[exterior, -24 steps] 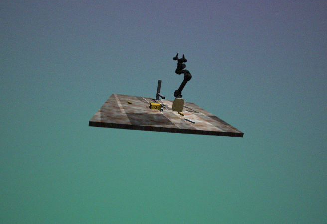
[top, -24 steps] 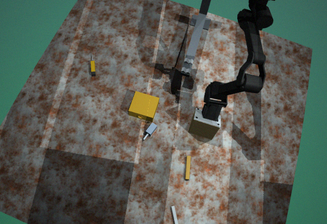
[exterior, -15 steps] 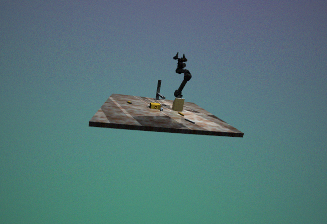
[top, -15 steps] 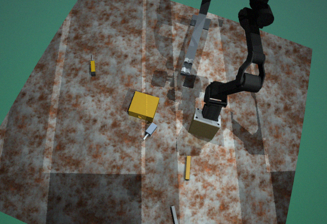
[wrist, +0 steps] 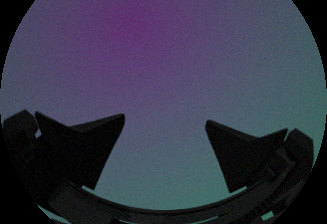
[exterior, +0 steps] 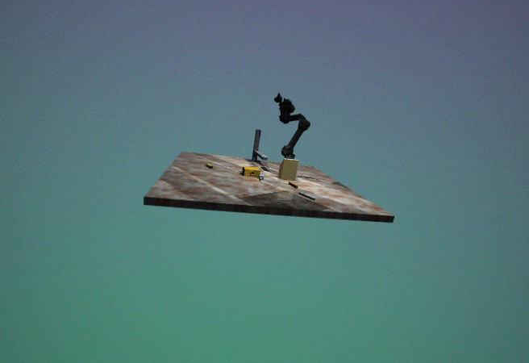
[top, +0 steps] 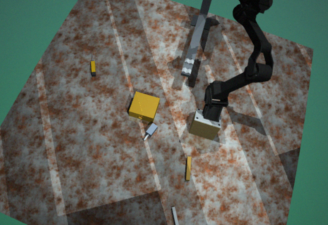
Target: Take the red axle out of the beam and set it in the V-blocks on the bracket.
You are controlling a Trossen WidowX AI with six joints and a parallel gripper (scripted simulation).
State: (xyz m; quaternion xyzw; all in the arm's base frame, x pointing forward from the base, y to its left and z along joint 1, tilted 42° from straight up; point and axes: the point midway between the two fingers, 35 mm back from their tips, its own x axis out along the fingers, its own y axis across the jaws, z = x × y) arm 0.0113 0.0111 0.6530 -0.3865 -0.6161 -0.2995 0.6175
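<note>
Gripper (exterior: pixel 280 98) (wrist: pixel 166 121): one, jaws wide apart, nothing between them, raised high above the table (top: pixel 87 143) (exterior: pixel 264 205). Beam, yellow (top: pixel 145 105) (exterior: pixel 251 171): one, on the table well below the jaws, red axle (exterior: pixel 252 173) showing as a small spot in its side; bracket, grey, with V-blocks (top: pixel 188 66) (exterior: pixel 260 154): one, likewise below the jaws, beside the arm (top: pixel 258 39) (exterior: pixel 294 136).

Small yellow-and-black piece (top: pixel 93 67) (exterior: pixel 209 165), perhaps a tool, blue-grey block (top: pixel 151 129) (exterior: pixel 261 177), yellow bar (top: pixel 188 168) (exterior: pixel 293 185), pale strip (top: pixel 175 215) (exterior: pixel 306 195).
</note>
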